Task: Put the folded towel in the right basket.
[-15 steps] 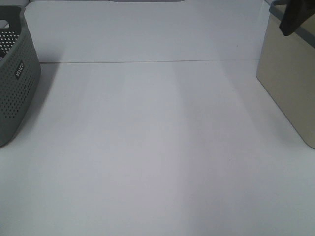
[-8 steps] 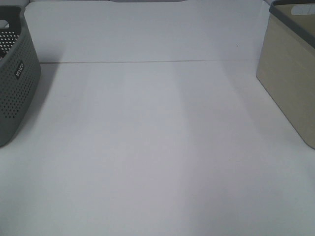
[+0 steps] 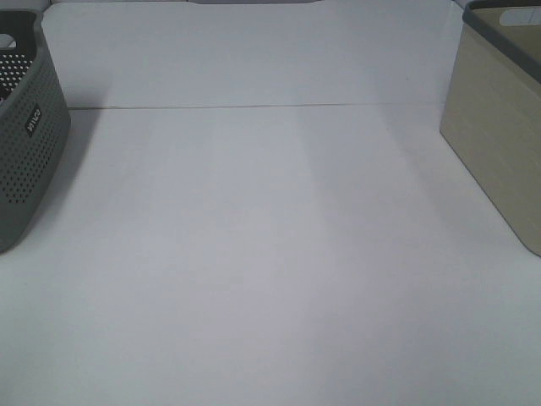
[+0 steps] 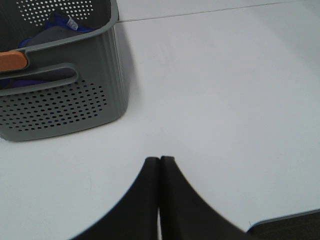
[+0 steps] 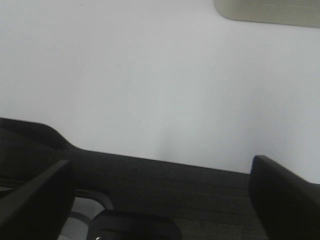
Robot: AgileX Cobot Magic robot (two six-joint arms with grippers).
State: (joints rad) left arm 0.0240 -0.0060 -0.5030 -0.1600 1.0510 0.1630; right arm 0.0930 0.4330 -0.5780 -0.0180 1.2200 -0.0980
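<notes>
The right basket (image 3: 499,127) is beige with a grey rim and stands at the table's right edge; its inside is mostly out of view. Its base also shows in the right wrist view (image 5: 270,11). No folded towel shows in any view. Neither gripper shows in the exterior view. In the left wrist view my left gripper (image 4: 160,160) is shut and empty, high over the white table (image 4: 215,90), beside the grey basket (image 4: 60,100). In the right wrist view my right gripper (image 5: 160,160) is open and empty, well back from the beige basket.
The grey perforated left basket (image 3: 25,144) stands at the table's left edge. It holds blue cloth (image 4: 60,25) and an orange item (image 4: 11,60). A seam (image 3: 254,106) runs across the white tabletop. A dark surface (image 5: 200,200) lies below the right gripper.
One second ago a dark gripper hung over the right basket at the upper right. It has left the exterior view. Nothing else has moved.
</notes>
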